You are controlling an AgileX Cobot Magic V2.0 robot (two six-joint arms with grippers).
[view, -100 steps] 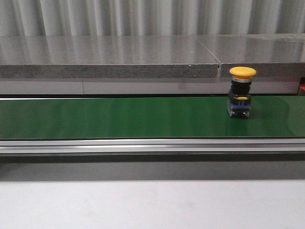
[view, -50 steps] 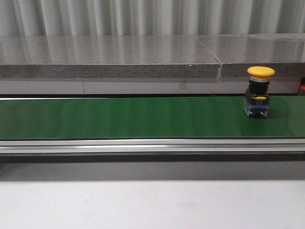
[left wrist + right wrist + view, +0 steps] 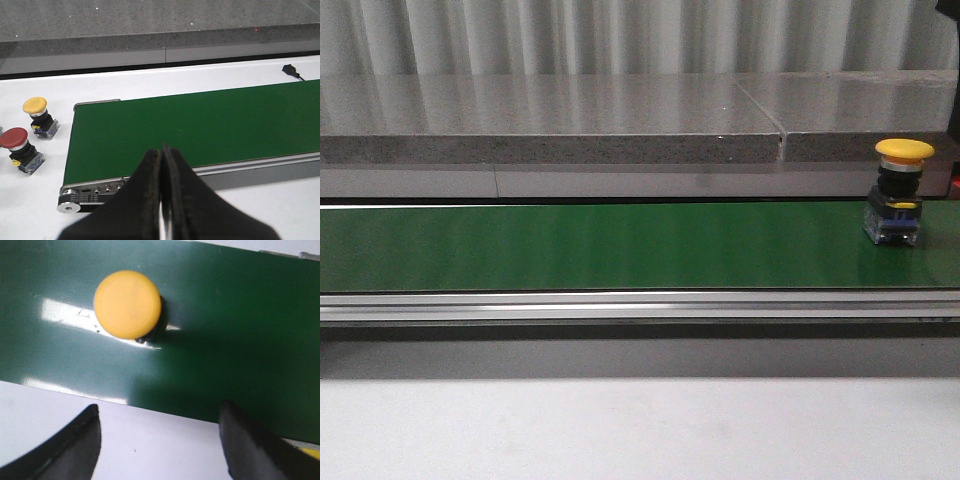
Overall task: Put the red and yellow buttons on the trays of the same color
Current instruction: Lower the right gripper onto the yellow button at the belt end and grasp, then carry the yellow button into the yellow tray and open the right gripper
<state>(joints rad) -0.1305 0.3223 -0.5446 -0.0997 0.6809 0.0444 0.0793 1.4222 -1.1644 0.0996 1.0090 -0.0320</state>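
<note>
We judge yellow button (image 3: 898, 200) at right of frame rigid, top-heavy; grip black body under cap. Right hand (image 3: 160, 437) wide, empty; left hand (image 3: 162, 200) pinched closed.

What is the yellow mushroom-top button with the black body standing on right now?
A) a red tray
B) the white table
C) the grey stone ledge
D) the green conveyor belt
D: the yellow mushroom-top button stands upright on the green conveyor belt, near its right end in the front view.
</note>
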